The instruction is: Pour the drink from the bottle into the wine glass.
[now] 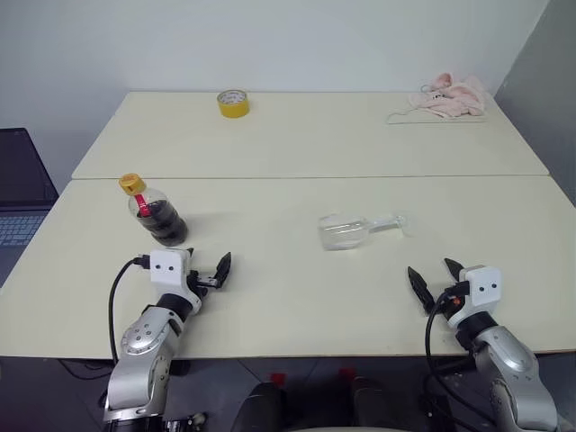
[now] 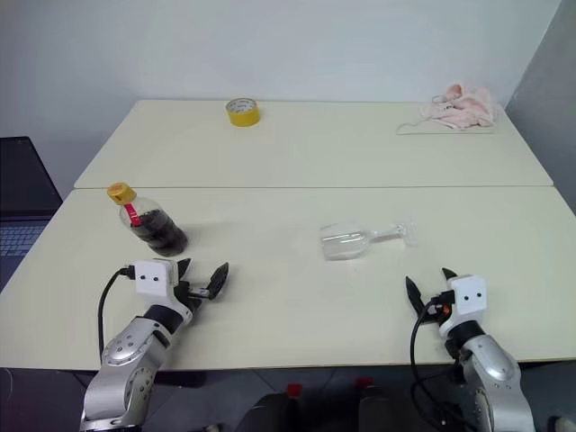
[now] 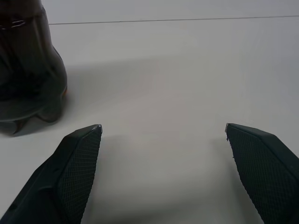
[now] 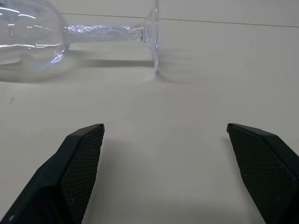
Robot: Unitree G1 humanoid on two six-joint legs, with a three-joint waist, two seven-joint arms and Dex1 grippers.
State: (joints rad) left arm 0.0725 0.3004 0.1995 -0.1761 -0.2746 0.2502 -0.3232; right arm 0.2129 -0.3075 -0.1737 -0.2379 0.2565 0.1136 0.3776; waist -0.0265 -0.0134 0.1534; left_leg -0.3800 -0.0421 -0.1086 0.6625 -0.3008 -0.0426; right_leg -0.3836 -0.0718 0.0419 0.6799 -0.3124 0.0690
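With both claws spread empty, left claw [image 1: 209, 270] near the capped bottle [image 1: 158, 215] and right claw [image 1: 434, 278] short of the wine glass [image 1: 353, 229] lying sideways mid-table [image 1: 297, 297], I'd fear it rolling when nudged.

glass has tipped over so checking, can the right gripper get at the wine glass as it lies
Probably yes. The wine glass lies on its side on the table, ahead of the open right gripper and a little toward the robot's left, with bare tabletop between them.
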